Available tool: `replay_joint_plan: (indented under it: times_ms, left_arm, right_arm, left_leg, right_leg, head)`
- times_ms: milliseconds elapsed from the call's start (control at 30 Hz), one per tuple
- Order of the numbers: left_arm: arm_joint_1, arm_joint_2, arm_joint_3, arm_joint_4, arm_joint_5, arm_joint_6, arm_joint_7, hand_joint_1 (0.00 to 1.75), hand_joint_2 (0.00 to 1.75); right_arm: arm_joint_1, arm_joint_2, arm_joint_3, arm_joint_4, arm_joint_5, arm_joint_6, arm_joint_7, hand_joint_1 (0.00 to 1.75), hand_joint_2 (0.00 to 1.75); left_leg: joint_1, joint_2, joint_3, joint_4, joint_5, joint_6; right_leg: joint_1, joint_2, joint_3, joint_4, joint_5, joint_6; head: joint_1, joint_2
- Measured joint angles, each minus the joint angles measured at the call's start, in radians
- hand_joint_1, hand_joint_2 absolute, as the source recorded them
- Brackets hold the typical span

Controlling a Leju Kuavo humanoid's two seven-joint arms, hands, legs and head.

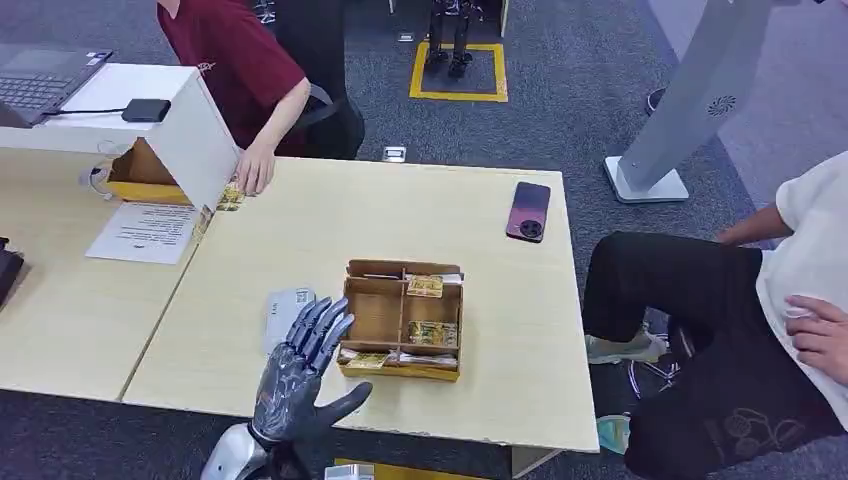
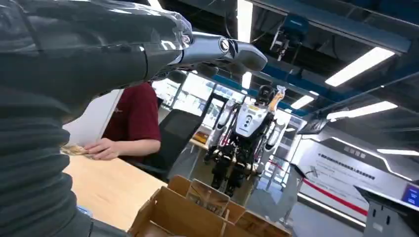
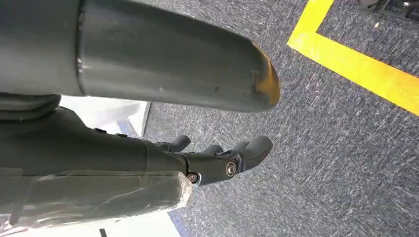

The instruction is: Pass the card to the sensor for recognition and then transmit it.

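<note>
Since neither robot hand has a card in it, looks barely begun: pick-up, pass to the sensor and hand-over all still to do.

Finds the left robot hand (image 1: pixel 305 365) raised over the near edge of the worktop (image 1: pixel 400 210), fingers spread apart and holding nothing, just beside the near left corner of the cardboard box (image 1: pixel 380 315). Finds the right robot hand (image 3: pixel 217 158) hanging over grey carpet, fingers extended and holding nothing.

Places the cards (image 1: pixel 432 333) inside the box, lying flat in its compartments: one in the far right compartment, one in the near right, more along the near strip. Reads them as small and thin, yellowish with printed faces, so probably awkward to lift off a flat bottom between low cardboard walls. Notes a pale item (image 1: pixel 280 310) on the worktop just left of the box, partly under the fingers; cannot tell what it is.

Takes the small black device (image 1: pixel 146 110) on the white stand at the far left corner as possibly the sensor, though too small to be sure. Sees a person's hand (image 1: pixel 255 170) resting beside that stand.
</note>
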Motion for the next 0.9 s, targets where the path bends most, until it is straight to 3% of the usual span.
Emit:
replay_joint_plan:
  times_ms: [67, 133, 233, 533, 900]
  left_arm:
    - [0.0, 0.002, -0.005, 0.006, -0.053, 0.003, 0.012, 0.0, 1.75]
    - [0.0, 0.002, -0.005, 0.009, -0.2, 0.003, 0.047, 0.0, 1.75]
    - [-0.003, 0.011, -0.005, 0.022, -0.361, 0.003, 0.148, 0.0, 1.75]
    - [-0.07, 0.058, -0.036, 0.106, -0.411, 0.003, 0.306, 0.0, 1.75]
    - [-0.129, 0.069, -0.055, 0.222, -0.413, 0.003, 0.356, 0.0, 1.75]
  right_arm:
    - [0.0, 0.0, 0.0, 0.0, 0.0, 0.0, 0.0, 0.0, 0.0]
    - [0.0, 0.0, 0.0, 0.0, 0.002, 0.001, -0.001, 0.0, 0.0]
    - [-0.002, 0.0, 0.0, 0.0, 0.003, 0.002, -0.002, 0.0, 0.0]
    - [-0.005, 0.0, 0.003, 0.0, 0.003, 0.003, -0.001, 0.0, 0.0]
    - [-0.005, 0.0, 0.006, 0.0, 0.003, 0.01, -0.006, 0.0, 0.0]
  left_leg:
    - [0.0, 0.0, 0.0, 0.0, 0.0, 0.0]
    - [0.0, 0.0, 0.0, 0.0, 0.0, 0.0]
    - [0.0, 0.0, 0.0, 0.0, 0.0, 0.0]
    - [0.0, 0.0, 0.0, 0.0, 0.0, 0.0]
    - [0.0, 0.0, 0.0, 0.0, 0.0, 0.0]
  right_leg:
    - [0.0, 0.0, 0.0, 0.0, 0.0, 0.0]
    - [0.0, 0.0, 0.0, 0.0, 0.0, 0.0]
    - [0.0, 0.0, 0.0, 0.0, 0.0, 0.0]
    - [0.0, -0.001, 0.0, 0.0, 0.0, 0.0]
    - [0.0, -0.001, 0.0, 0.0, 0.0, 0.0]
  head:
    - [0.0, 0.0]
    - [0.0, 0.0]
    - [0.0, 0.0]
    - [0.0, 0.0]
    - [0.0, 0.0]
